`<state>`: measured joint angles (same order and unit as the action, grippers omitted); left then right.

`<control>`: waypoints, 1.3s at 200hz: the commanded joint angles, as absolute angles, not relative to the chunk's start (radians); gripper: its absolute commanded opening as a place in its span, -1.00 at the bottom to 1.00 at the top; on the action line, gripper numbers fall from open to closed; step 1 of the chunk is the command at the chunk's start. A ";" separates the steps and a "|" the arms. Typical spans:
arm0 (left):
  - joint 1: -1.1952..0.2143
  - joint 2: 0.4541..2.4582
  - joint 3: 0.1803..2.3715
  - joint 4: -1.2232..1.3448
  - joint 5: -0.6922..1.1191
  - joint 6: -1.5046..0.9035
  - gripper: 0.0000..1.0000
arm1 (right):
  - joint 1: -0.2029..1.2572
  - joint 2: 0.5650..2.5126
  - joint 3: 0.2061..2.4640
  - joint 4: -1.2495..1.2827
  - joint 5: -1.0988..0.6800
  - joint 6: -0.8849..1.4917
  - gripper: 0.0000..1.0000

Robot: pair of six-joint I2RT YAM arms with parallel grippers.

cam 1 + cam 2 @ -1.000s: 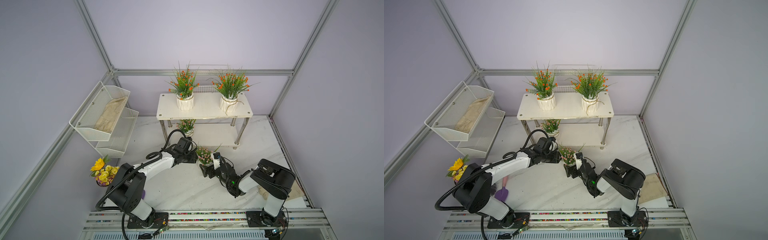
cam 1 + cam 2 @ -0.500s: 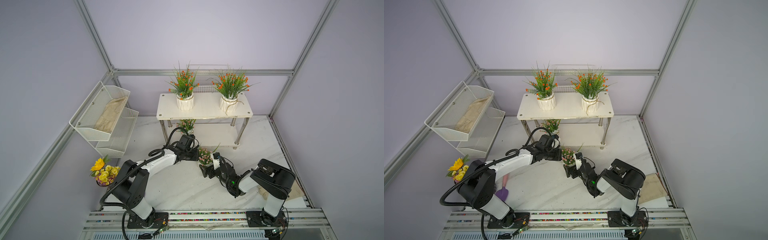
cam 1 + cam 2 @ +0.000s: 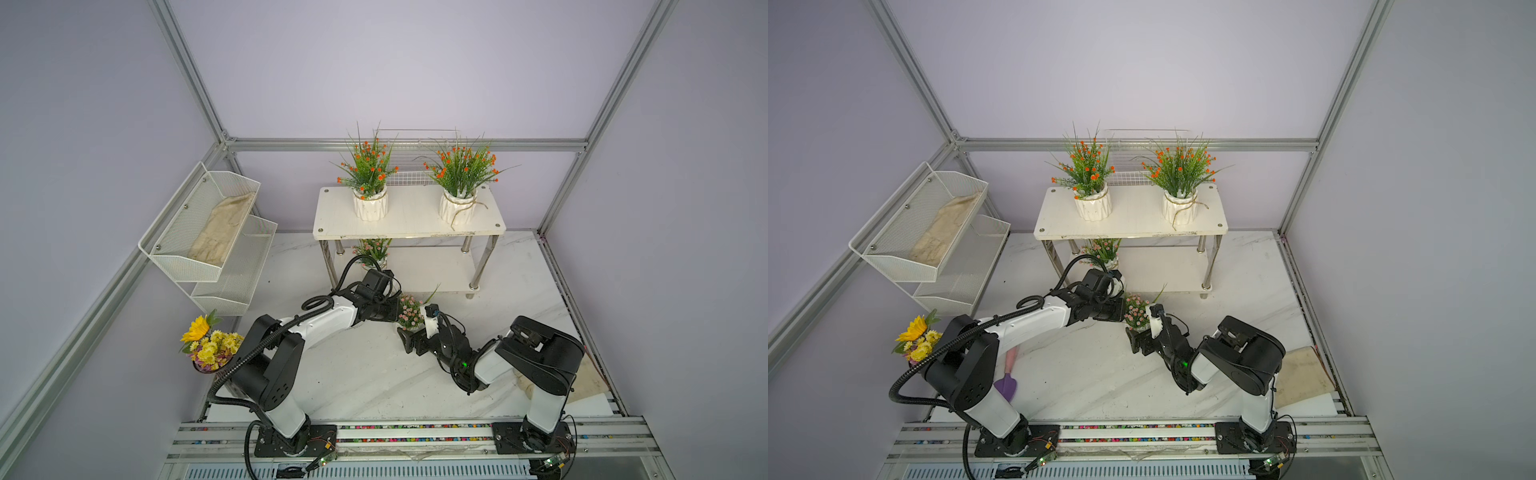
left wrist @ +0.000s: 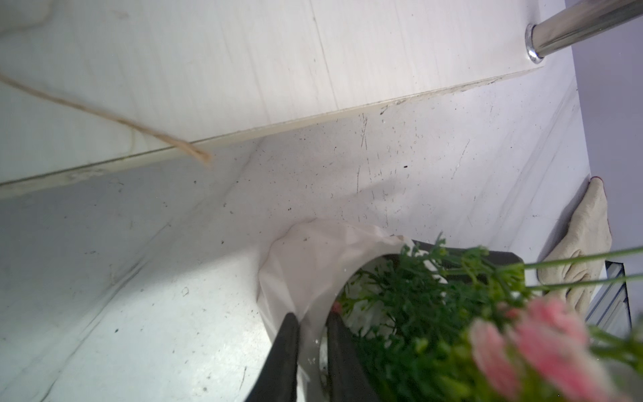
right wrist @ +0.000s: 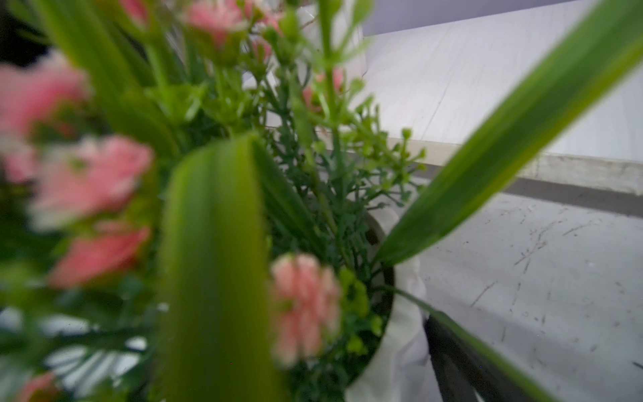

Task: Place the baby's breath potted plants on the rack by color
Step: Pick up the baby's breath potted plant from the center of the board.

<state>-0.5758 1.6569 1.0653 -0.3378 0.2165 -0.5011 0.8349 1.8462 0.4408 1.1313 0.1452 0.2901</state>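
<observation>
Two orange baby's breath potted plants (image 3: 368, 174) (image 3: 461, 170) stand on the top board of the rack (image 3: 411, 220). A pink one (image 3: 372, 249) sits on its lower shelf (image 3: 432, 270). Another pink plant (image 3: 410, 311) (image 3: 1136, 311) is on the table before the rack. My left gripper (image 4: 313, 330) (image 3: 395, 316) is shut on the rim of its white pot (image 4: 306, 257), one finger inside and one outside. My right gripper (image 3: 409, 334) stands wide open around the same pot. One of its fingers (image 5: 452, 351) lies beside the pot wall (image 5: 403, 334); leaves hide the other.
White mesh bins (image 3: 208, 232) hang at the left wall, and a sunflower bouquet (image 3: 208, 345) stands below them. A purple trowel (image 3: 1007, 384) lies under my left arm. A beige cloth (image 3: 590, 374) lies at the right edge. A wire basket (image 3: 411, 166) sits behind the rack.
My left gripper has reached right to the pink plant on the table and closed on its pot rim. The right arm and the plant have stayed put.
</observation>
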 commanded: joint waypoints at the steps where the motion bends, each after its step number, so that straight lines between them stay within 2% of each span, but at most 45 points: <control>1: -0.589 1.669 1.115 -0.348 0.233 -0.484 -0.68 | 0.834 1.862 0.456 1.222 0.152 0.283 0.94; 38: -0.593 1.672 1.116 -0.354 0.236 -0.480 -0.70 | 0.834 1.877 0.470 1.213 0.136 0.261 0.94; 78: -0.597 1.674 1.114 -0.357 0.237 -0.475 -0.70 | 0.834 1.855 0.535 1.047 0.110 0.210 0.95; 178: -0.606 1.687 1.119 -0.355 0.257 -0.471 -0.72 | 0.836 1.845 0.572 0.943 0.215 0.229 0.94; 222: -0.615 1.690 1.124 -0.355 0.267 -0.466 -0.72 | 0.837 1.840 0.556 0.966 0.202 0.235 0.56; 260: -0.617 1.687 1.119 -0.356 0.268 -0.465 -0.69 | 0.836 1.798 0.525 0.984 0.193 0.237 0.40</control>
